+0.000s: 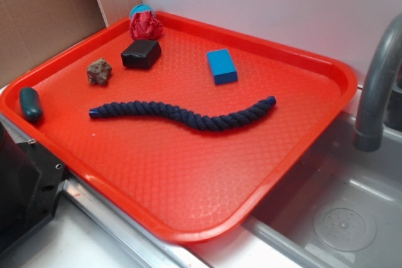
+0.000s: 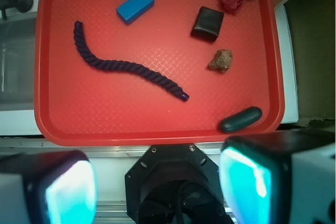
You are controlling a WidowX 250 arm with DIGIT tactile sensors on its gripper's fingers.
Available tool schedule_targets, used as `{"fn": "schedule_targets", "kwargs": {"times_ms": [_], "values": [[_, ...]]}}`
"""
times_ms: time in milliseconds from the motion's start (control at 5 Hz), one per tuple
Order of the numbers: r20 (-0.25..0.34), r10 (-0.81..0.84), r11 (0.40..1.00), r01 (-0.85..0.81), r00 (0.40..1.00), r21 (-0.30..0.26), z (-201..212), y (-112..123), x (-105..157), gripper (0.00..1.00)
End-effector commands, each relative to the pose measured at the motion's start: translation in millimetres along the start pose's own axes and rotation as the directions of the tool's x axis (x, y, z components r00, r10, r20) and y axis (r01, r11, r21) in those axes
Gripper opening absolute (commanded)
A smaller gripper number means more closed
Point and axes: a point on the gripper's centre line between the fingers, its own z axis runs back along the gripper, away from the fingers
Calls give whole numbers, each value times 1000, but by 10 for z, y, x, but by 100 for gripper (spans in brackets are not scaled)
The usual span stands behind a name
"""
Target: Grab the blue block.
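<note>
High above the near edge of the tray, the claw looks straight down, its two fingers spread wide apart with nothing between them; their inner pads glow pale cyan at the bottom of the wrist view. Nothing on the tray is touched by the claw, which hangs over the worktop rim rather than over the tray's floor.

From the wrist view the whole tray shows at once, with the black mount of the arm below it. The exterior view shows no claw at all; only a dark piece of the robot sits at its lower left corner. That view does show a grey tap and a steel sink to the right of the tray.

A blue block lies flat on the red tray, towards the far side, apart from everything else. It is a small bright sky-blue brick with smooth faces and sharp edges, set at a slant. Nearer the middle a dark navy rope snakes across the tray. A black block sits to the side of the blue one, with a red crumpled lump beyond it, a brown rock beside it, and a dark green capsule at the tray's edge.
</note>
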Motion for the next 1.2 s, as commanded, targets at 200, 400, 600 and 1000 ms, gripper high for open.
{"fn": "schedule_targets", "kwargs": {"times_ms": [200,400,600,1000], "values": [[33,159,987,-159,987,-12,-259,-409,400,100],[103,348,937,-347,932,-29,-448,-609,787,100],[83,464,884,-467,882,16,-524,-615,919,100],[83,464,884,-467,882,16,-524,-615,919,100]]}}
